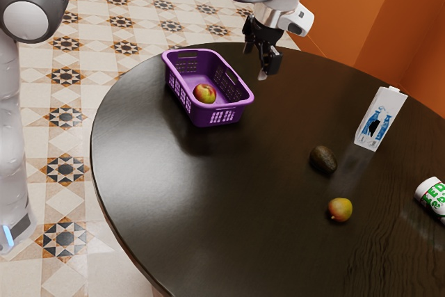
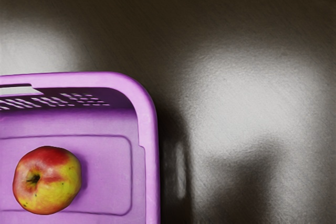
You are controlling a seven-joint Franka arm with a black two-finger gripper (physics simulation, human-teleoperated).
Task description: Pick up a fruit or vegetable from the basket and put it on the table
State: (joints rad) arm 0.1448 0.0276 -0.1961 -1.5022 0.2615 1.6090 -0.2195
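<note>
Dark table's rounded edge (image 1: 128,231), yellow-red fruit (image 1: 340,209) well inside, gap between apple (image 1: 205,93) and purple basket (image 1: 195,115) wall, fingers (image 1: 271,62) spread

On a round table (image 1: 229,206), a basket (image 1: 198,115) sits toward the exterior view's left, on the far side. Inside the basket, near its end closer to the camera, rests an apple (image 1: 205,93). Well apart, toward the exterior view's right, lies an avocado (image 1: 323,159); a loose fruit (image 1: 340,209) is just nearer the camera. Behind the avocado and further right is a carton (image 1: 379,119). A container (image 1: 435,197) lies at the right edge, partly cut off.
</note>
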